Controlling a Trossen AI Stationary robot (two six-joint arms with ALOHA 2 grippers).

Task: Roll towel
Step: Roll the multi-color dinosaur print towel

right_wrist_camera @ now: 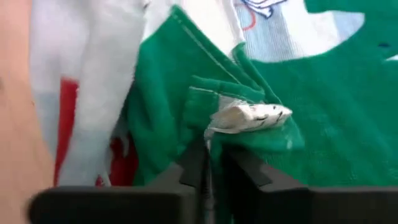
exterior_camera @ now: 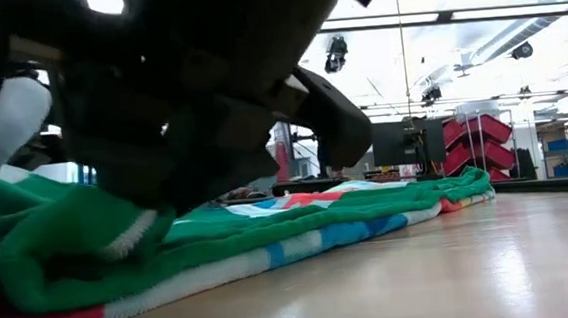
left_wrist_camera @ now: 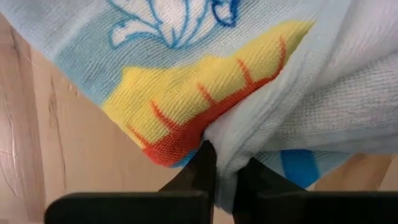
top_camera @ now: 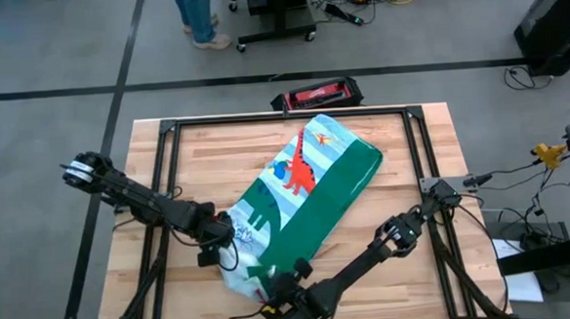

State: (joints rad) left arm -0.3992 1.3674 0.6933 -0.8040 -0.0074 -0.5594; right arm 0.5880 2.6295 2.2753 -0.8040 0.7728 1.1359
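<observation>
The towel (top_camera: 311, 183) lies folded into a long strip, slanting from the table's far right to its near left. It has a green border and a pale blue centre with a red dinosaur. It also shows in the low view (exterior_camera: 269, 230). My left gripper (top_camera: 223, 245) is shut on the strip's near-left end. My right gripper (top_camera: 284, 294) is shut on the same end from the right side. The near end is bunched and slightly raised between them. My left gripper pinches a bunched fold of pale blue and white cloth (left_wrist_camera: 231, 144) between its two fingers, beside a yellow and red print. The fold holds several layers. It comes from the table's left side, at the strip's near end. My right gripper pinches the green border (right_wrist_camera: 200, 134) between its two fingers, just beside a white sewn-in label (right_wrist_camera: 249, 117). It comes from the table's right side. The cloth here is crumpled and folded over, more than one layer.
A red and black case (top_camera: 317, 94) lies at the table's far edge. Black frame rails (top_camera: 167, 146) run along the tabletop's sides. Bare wood (top_camera: 398, 271) shows to the right of the towel. A person's legs (top_camera: 197, 18) stand on the floor beyond the table.
</observation>
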